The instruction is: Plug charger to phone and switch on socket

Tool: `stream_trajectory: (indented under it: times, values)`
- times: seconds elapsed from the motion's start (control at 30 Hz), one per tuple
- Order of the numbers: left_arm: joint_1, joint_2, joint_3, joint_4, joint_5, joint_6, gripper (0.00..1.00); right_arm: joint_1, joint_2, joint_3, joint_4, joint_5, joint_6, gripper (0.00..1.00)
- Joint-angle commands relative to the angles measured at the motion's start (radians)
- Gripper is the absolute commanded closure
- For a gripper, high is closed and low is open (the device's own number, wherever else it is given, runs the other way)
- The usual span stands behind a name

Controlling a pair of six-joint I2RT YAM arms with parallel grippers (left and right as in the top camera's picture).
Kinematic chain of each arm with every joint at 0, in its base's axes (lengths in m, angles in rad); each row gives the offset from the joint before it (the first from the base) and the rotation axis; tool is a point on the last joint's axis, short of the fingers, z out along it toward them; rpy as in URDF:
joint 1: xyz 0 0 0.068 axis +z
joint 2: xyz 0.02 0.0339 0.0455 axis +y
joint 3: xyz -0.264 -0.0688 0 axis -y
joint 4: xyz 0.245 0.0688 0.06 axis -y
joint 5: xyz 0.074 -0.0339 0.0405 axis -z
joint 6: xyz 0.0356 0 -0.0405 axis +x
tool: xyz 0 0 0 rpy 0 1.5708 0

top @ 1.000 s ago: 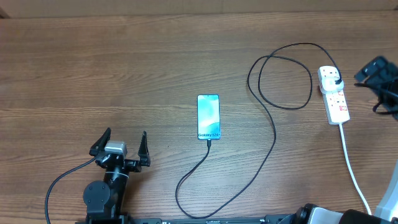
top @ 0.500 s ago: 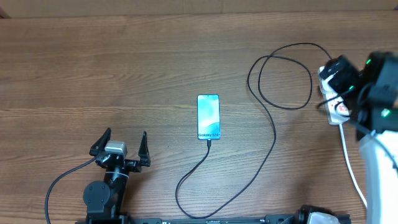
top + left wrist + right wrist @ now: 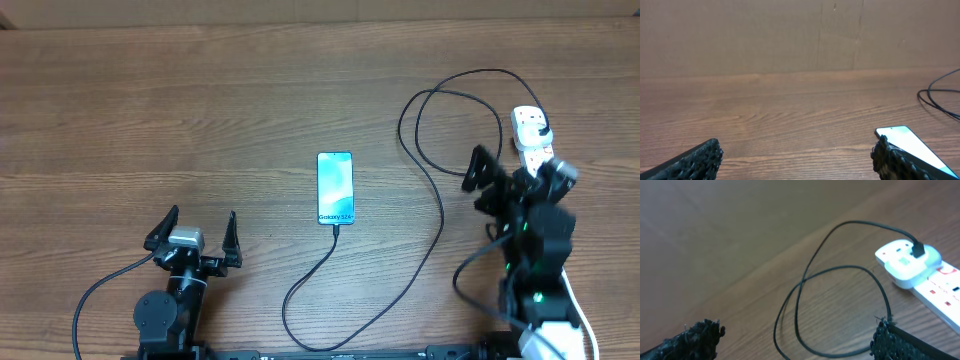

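The phone (image 3: 335, 187) lies flat mid-table with its cyan screen up, and its corner shows in the left wrist view (image 3: 912, 145). The charger's thin black cable (image 3: 438, 225) meets the phone's near short edge, curves along the front, loops (image 3: 840, 270) and ends in a black plug (image 3: 917, 250) in the white socket (image 3: 529, 127). My right gripper (image 3: 512, 172) hangs open just left of the socket, its arm hiding the strip's near part. My left gripper (image 3: 198, 226) rests open at the front left, holding nothing.
The socket's thick white cord (image 3: 578, 310) runs toward the front right edge beside my right arm. A plain brown wall (image 3: 800, 35) rises behind the wooden table (image 3: 200, 100).
My right arm has swung from the far right edge, across the socket, toward the front; it now sits over the strip's near end. The left arm, phone and cable are unmoved.
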Motion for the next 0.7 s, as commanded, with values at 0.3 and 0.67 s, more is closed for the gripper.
stream_trajectory:
  times: [0.3, 0.67]
  values:
    - [0.006, -0.01, -0.003, -0.002, 0.015, -0.006, 0.0, 0.047, -0.441, -0.314, 0.039, -0.094, -0.246, 0.0]
    - [0.006, -0.01, -0.003, -0.002, 0.014, -0.006, 0.0, 0.056, -0.713, -0.313, -0.175, -0.094, -0.319, 0.0]
